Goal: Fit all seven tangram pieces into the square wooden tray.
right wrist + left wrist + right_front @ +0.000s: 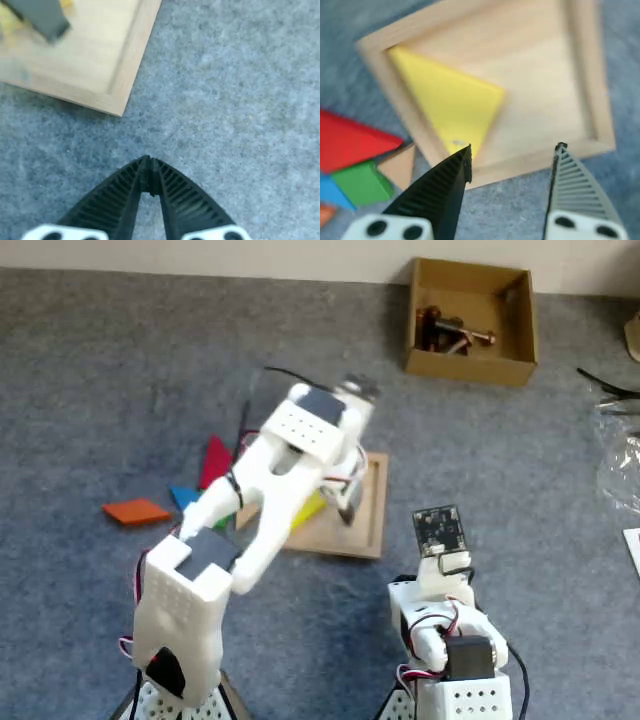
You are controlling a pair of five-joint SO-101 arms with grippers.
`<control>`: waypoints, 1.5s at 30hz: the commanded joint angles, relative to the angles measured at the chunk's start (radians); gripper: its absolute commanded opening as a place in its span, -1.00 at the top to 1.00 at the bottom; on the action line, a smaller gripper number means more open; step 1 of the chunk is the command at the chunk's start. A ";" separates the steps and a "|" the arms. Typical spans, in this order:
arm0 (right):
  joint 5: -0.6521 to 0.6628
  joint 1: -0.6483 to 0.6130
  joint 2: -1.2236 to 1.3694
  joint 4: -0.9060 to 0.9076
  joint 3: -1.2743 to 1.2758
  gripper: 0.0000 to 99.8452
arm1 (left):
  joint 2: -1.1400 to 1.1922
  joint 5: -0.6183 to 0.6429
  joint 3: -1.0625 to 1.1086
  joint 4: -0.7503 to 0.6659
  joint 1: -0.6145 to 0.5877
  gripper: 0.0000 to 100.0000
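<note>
Tray (378, 502): on the carpeted table, about in the middle.
In the tray: one large triangle (450, 100), in a corner, one side along the rim.
Left of the tray: a second triangle (215, 462) near the rim; the parallelogram (137, 511) farther left.
Behind, to the right: cardboard box (465, 368), well apart.
Left gripper (512, 150): above the tray's rim.
Right gripper (150, 175): above the carpet, near a tray corner.

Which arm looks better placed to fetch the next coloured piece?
The left arm: its jaws stand open over the tray, with the red piece and green piece close beside it. The right arm has its jaws shut over carpet.
</note>
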 commanded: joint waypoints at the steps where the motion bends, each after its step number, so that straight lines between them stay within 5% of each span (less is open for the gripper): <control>1: -0.008 -0.010 -0.008 -0.018 0.117 0.99 | -0.048 -0.097 -0.007 0.002 0.041 0.51; 14: -0.008 -0.010 -0.008 -0.018 0.117 0.99 | -0.048 -0.551 0.116 -0.180 -0.002 0.51; 27: -0.008 -0.010 -0.008 -0.018 0.117 0.99 | -0.045 -0.559 0.116 -0.331 -0.019 0.78; 45: -0.008 -0.010 -0.008 -0.018 0.117 0.99 | 0.065 -0.554 0.091 -0.348 -0.012 0.79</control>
